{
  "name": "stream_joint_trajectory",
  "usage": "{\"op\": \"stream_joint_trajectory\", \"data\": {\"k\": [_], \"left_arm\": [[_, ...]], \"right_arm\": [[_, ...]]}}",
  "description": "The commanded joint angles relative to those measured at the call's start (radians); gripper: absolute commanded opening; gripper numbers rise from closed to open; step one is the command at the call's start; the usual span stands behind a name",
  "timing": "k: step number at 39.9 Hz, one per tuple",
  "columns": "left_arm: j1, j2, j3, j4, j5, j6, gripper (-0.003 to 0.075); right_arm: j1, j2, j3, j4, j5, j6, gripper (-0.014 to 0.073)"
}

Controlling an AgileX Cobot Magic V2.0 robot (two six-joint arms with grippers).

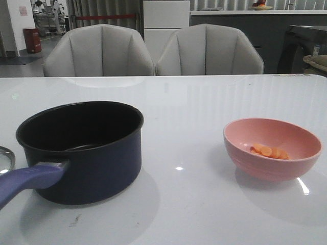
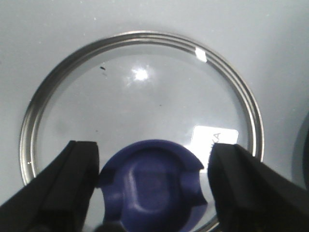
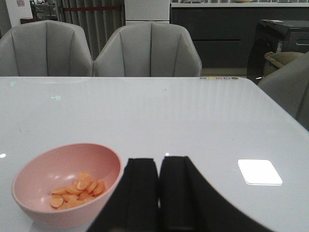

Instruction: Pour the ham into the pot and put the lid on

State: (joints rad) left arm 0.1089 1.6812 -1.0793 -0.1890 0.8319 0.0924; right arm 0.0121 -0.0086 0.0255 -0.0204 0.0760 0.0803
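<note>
The dark navy pot (image 1: 87,158) stands at the left of the table, its blue-purple handle (image 1: 28,182) pointing to the near left. The ham (image 1: 270,151) lies as orange slices in the pink bowl (image 1: 255,166) at the right. The glass lid (image 2: 140,92) lies flat on the table left of the pot, and only its rim (image 1: 5,153) shows in the front view. My left gripper (image 2: 154,147) is open, one finger on each side of the lid's blue knob (image 2: 152,186). My right gripper (image 3: 158,162) is shut and empty, just right of the bowl (image 3: 29,212) with the ham (image 3: 77,189).
Two grey chairs (image 1: 99,51) stand behind the table's far edge. A bright light reflection (image 3: 259,172) lies on the white tabletop right of my right gripper. The pot's dark edge (image 2: 305,154) shows beside the lid in the left wrist view.
</note>
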Motion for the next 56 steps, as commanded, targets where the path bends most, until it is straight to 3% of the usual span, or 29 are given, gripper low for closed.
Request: {"op": "stream_joint_trajectory", "data": {"k": [1, 10, 23, 30, 36, 44, 56], "left_arm": [[0.002, -0.091, -0.030, -0.003, -0.005, -0.001, 0.0489], [-0.003, -0.259, -0.026, -0.010, 0.009, -0.001, 0.0478], [-0.104, -0.635, 0.007, 0.010, -0.042, -0.001, 0.0412], [-0.156, -0.833, 0.114, 0.030, -0.179, -0.001, 0.0404], [-0.267, -1.012, 0.254, 0.115, -0.352, -0.001, 0.0398], [-0.369, -1.221, 0.426, 0.117, -0.508, -0.010, 0.0395], [-0.384, -1.477, 0.628, 0.078, -0.560, -0.010, 0.0395]], "right_arm": [[-0.003, -0.021, 0.011, -0.012, -0.076, -0.001, 0.0152], [-0.003, -0.021, 0.011, -0.012, -0.076, -0.001, 0.0152], [-0.003, -0.021, 0.011, -0.012, -0.076, -0.001, 0.0152], [-0.003, -0.021, 0.011, -0.012, -0.076, -0.001, 0.0152], [-0.004, -0.019, 0.011, -0.012, -0.076, -0.001, 0.0152], [-0.004, -0.019, 0.011, -0.012, -0.076, -0.001, 0.0152], [-0.004, -0.019, 0.011, -0.012, -0.076, -0.001, 0.0152]]}}
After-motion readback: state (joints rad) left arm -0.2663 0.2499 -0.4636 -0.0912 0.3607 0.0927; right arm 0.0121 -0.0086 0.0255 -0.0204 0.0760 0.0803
